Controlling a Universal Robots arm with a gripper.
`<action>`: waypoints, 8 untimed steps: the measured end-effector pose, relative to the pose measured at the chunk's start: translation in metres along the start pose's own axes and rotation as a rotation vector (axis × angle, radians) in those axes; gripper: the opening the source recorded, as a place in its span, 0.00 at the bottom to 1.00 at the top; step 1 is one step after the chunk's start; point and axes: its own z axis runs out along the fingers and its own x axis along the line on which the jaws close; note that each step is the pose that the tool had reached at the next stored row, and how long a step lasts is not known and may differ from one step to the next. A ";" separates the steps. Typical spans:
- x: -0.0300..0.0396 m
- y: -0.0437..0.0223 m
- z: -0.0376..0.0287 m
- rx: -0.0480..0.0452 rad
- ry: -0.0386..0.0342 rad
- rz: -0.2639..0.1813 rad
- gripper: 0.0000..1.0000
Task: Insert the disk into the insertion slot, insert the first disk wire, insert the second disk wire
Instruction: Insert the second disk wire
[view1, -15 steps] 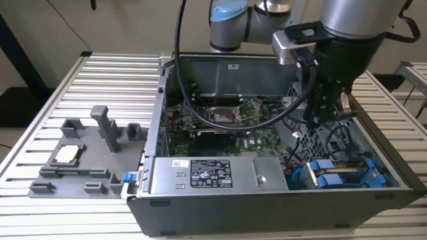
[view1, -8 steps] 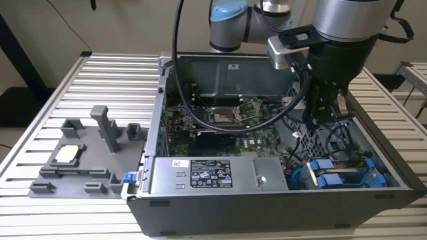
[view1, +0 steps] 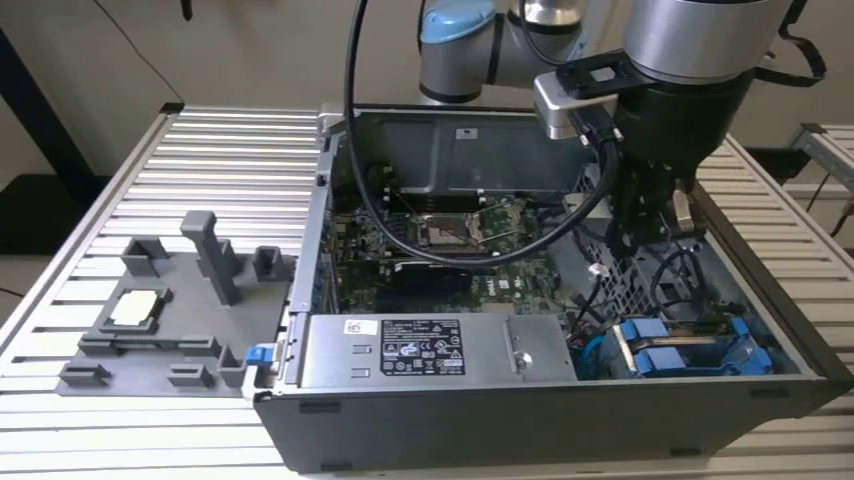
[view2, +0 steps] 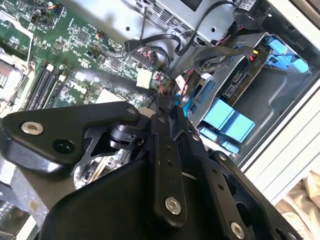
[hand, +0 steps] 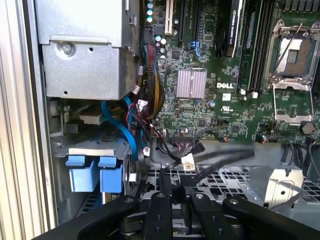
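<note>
Hanging over the open computer case, the arm's gripper reaches down into the case's interior at about three o'clock of the motherboard in the exterior view, above the perforated metal floor near the drive bay. Its dark fingers stand close together in both wrist views, narrowed around what looks like a thin black cable, though whether they truly clamp it I cannot tell. The disk, marked by its bright blue carrier, sits already in the drive cage at the case's front corner, at roughly four o'clock of the gripper in the exterior view; its two blue tabs face outward in the first wrist view, and the same blue carrier lies just beside the fingertips in the second wrist view. A bundle of coloured wires and a blue ribbon cable run from the grey power-supply box toward the cage. A small white connector lies loose on the perforated floor just beside the fingers. At nine o'clock of the case, on the slatted aluminium table, rests a grey plastic fixture holding a small pale chip, well apart from the gripper.
</note>
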 end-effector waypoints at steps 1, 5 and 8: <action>0.0000 0.0001 0.0000 0.0000 0.0000 0.000 0.18; 0.0000 0.0002 0.0000 0.0000 0.0000 0.000 0.16; 0.0000 0.0003 0.0000 0.0000 0.0000 0.000 0.16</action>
